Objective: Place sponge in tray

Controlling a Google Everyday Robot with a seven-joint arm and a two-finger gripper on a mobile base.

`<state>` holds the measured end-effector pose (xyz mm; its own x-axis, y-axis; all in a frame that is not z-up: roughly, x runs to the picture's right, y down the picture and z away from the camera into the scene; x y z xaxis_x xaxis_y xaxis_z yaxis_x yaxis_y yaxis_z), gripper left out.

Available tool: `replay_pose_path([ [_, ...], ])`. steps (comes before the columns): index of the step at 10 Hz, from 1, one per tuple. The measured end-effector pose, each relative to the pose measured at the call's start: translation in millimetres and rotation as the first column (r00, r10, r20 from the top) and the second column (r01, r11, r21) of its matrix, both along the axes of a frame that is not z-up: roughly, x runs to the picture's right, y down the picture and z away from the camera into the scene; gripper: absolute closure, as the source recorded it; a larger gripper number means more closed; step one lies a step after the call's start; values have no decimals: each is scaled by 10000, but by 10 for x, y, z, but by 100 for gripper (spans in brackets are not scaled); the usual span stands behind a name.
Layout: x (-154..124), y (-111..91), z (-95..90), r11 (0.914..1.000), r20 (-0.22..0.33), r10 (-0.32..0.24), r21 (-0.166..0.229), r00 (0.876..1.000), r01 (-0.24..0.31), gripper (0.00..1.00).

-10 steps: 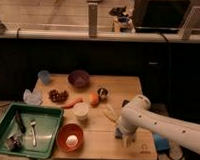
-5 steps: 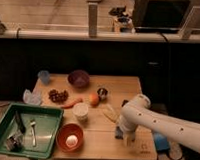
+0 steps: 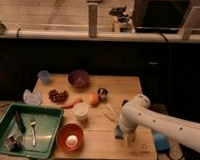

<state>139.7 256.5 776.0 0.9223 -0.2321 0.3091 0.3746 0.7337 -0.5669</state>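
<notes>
The gripper [image 3: 128,141] is hung low over the front right corner of the table [image 3: 118,88], pointed down; whether it is apart or together cannot be told. The sponge [image 3: 120,131] is seen just beside it on the wood, well apart from the tray [image 3: 52,137] at the front left corner. If only an edge were caught, the soft sponge could be dropped short; the orange bowl [image 3: 61,133], set between, could be clipped by a low carry.
</notes>
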Motion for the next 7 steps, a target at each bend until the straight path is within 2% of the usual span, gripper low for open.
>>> replay_pose_path([
  [4,25,-36,55,9999,-36,105,2,9999,-105,21],
  [5,18,-55,59,9999,-30,100,27,9999,-100,24],
  [7,26,-96,69,9999,-34,126,45,9999,-126,40],
])
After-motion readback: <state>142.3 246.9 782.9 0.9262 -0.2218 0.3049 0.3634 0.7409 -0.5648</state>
